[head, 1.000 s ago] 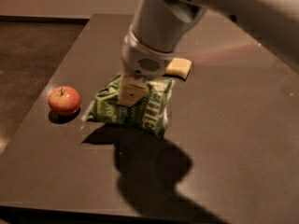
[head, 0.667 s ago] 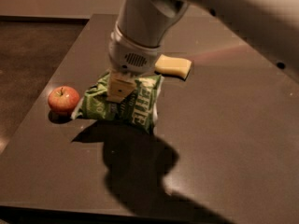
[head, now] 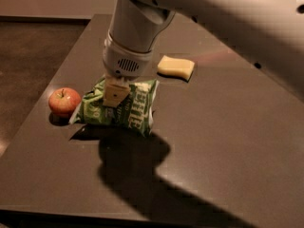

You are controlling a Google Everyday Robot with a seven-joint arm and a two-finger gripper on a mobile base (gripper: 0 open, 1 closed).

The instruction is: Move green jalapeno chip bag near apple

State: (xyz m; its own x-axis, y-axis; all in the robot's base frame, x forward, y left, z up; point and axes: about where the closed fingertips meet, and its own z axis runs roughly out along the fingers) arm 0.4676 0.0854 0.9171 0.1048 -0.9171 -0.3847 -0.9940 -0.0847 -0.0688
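Note:
The green jalapeno chip bag (head: 128, 109) is a wrinkly green foil bag with white lettering, hanging just above the dark table (head: 228, 141) left of centre. Its left edge nearly touches the small red apple (head: 64, 101) with yellowish patches. My gripper (head: 115, 95) comes down from the white arm above and is opening on the bag's upper left part. One pale finger (head: 115, 92) shows in front of the foil; the other is hidden behind the bag.
A pale yellow sponge block (head: 176, 67) lies on the table behind and to the right of the bag. The table's left edge runs close to the apple, with brown floor (head: 28, 56) beyond. The arm casts a large shadow toward the front edge.
My gripper has carried the bag leftward across the table. The gap between bag and apple has closed from a clear space to almost touching. The sponge stays put.

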